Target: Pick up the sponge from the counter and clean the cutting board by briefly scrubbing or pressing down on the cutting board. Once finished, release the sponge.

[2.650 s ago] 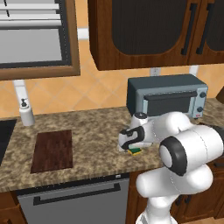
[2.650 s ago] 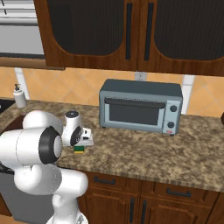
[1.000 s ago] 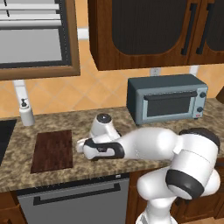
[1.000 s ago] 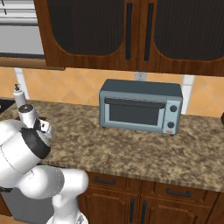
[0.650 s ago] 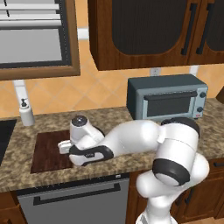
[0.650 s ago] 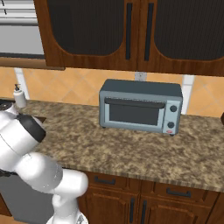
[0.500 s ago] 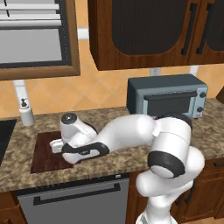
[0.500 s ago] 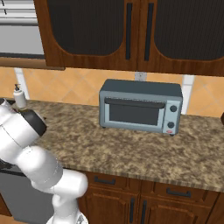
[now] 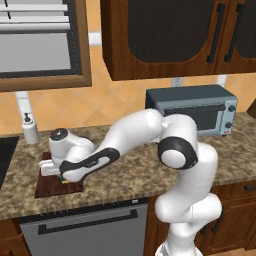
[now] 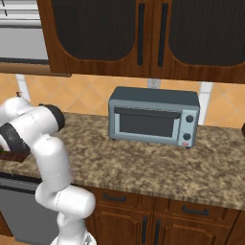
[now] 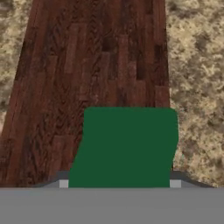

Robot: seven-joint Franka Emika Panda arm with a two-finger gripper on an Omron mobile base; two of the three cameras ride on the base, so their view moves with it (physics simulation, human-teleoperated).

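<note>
The dark reddish-brown cutting board lies on the speckled granite counter at the left. My gripper hangs low over it, shut on the sponge, of which a green sliver shows under the hand. In the hand view the sponge's dark green top sits between the fingers, over the board's grain and near the board's edge, with granite beyond. Whether the sponge touches the wood cannot be told. In the right base view my arm hides most of the board.
A grey toaster oven stands at the back right of the counter. A white soap dispenser stands behind the board by the wall. A dark cooktop edge lies left of the board, and a dishwasher sits below.
My arm has swung left along the counter with the sponge in the gripper, from beside the toaster oven to over the cutting board.
</note>
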